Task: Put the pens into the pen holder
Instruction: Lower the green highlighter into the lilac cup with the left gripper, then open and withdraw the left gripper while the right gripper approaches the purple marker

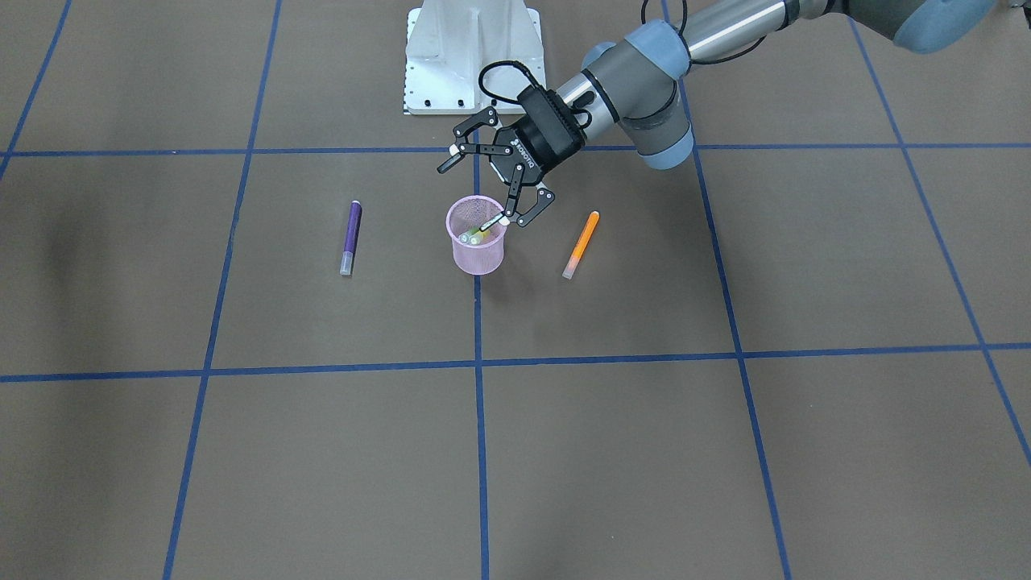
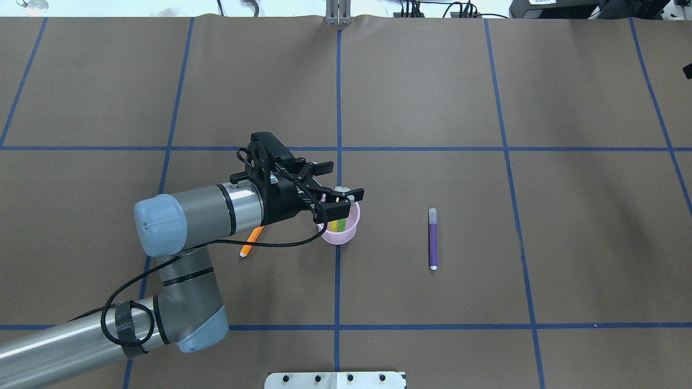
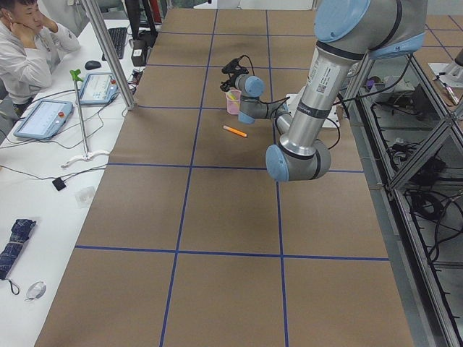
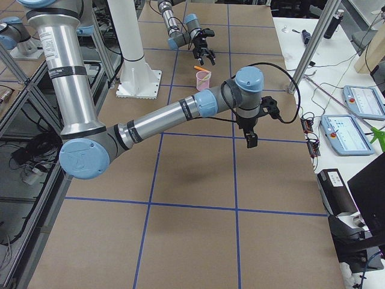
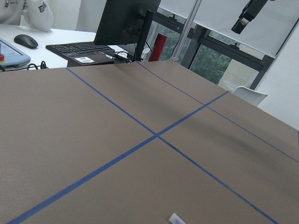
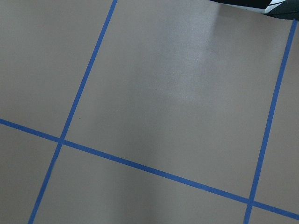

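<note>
The pen holder (image 1: 477, 251) (image 2: 346, 229) is a pink mesh cup standing on the centre blue line. A green and a yellowish pen (image 1: 475, 234) lean inside it, pale caps up. My left gripper (image 1: 485, 184) (image 2: 339, 181) hovers just above the cup's rim, tilted, jaws wide open and holding nothing; one fingertip (image 1: 515, 217) is close to a cap. A purple pen (image 1: 350, 238) (image 2: 432, 238) lies flat on the table to one side. On the other side lies an orange pen (image 1: 581, 244) (image 2: 251, 242), partly under my left forearm in the overhead view. My right gripper (image 4: 249, 138) hangs far from the pens; it is wide open and empty.
Brown paper with blue tape lines (image 1: 480, 362) covers the table. The white robot base plate (image 1: 472, 56) stands behind the cup. A person (image 3: 29, 50) sits at a side desk with teach pendants (image 3: 43, 116) beyond the table's end.
</note>
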Tool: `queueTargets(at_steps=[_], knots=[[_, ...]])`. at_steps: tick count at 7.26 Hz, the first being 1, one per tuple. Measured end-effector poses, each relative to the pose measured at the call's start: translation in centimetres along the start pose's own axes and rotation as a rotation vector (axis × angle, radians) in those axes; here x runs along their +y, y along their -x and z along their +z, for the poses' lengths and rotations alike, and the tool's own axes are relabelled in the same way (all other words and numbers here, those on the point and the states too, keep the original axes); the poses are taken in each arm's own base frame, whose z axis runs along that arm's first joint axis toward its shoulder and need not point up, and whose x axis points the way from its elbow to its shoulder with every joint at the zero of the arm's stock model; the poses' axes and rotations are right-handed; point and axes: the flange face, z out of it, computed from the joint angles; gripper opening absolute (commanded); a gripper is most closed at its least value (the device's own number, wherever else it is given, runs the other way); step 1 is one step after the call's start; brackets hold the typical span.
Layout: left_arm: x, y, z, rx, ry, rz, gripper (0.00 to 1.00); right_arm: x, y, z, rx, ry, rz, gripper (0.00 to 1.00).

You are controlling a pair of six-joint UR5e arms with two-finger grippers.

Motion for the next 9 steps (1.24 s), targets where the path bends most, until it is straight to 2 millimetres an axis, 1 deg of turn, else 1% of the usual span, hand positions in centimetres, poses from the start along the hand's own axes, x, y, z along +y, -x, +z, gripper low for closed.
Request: queueTargets(at_steps=[1,2,3,4,5,6,7,8,9], knots=[[0.4,0.6,-1.3,-0.015,0.023,-0.042,1.00,-0.1,1.3,0.5,-0.008,0.007,0.018,1.00],[0.4,1.0,-3.4,-0.043,0.087,-0.059,1.00,-0.3,3.6,0.9,-0.019,0.011,0.053,1.00],[-0.5,0.6,-5.5,-0.096,0.173,-0.067,1.00,-0.2,6.1,1.1,-0.033,0.012,0.090,1.00],[-2.2,-0.9,-7.1,-0.182,0.277,-0.078,1.00,0.0,8.8,1.4,-0.048,0.016,0.127,1.00],[-3.8,-2.4,-8.2,-0.278,0.374,-0.088,1.00,0.3,11.4,1.9,-0.060,0.020,0.162,1.00],[-4.9,-3.0,-9.0,-0.363,0.445,-0.095,1.00,0.5,14.0,3.0,-0.068,0.012,0.199,0.99],[-5.6,-2.5,-9.3,-0.433,0.494,-0.102,1.00,0.8,16.7,4.5,-0.074,-0.003,0.243,0.99],[-6.6,-1.2,-9.6,-0.491,0.545,-0.120,1.00,1.3,19.8,6.3,-0.075,-0.015,0.291,0.99],[-8.3,0.1,-9.7,-0.529,0.603,-0.142,1.00,2.2,23.3,8.1,-0.065,-0.027,0.334,0.99]])
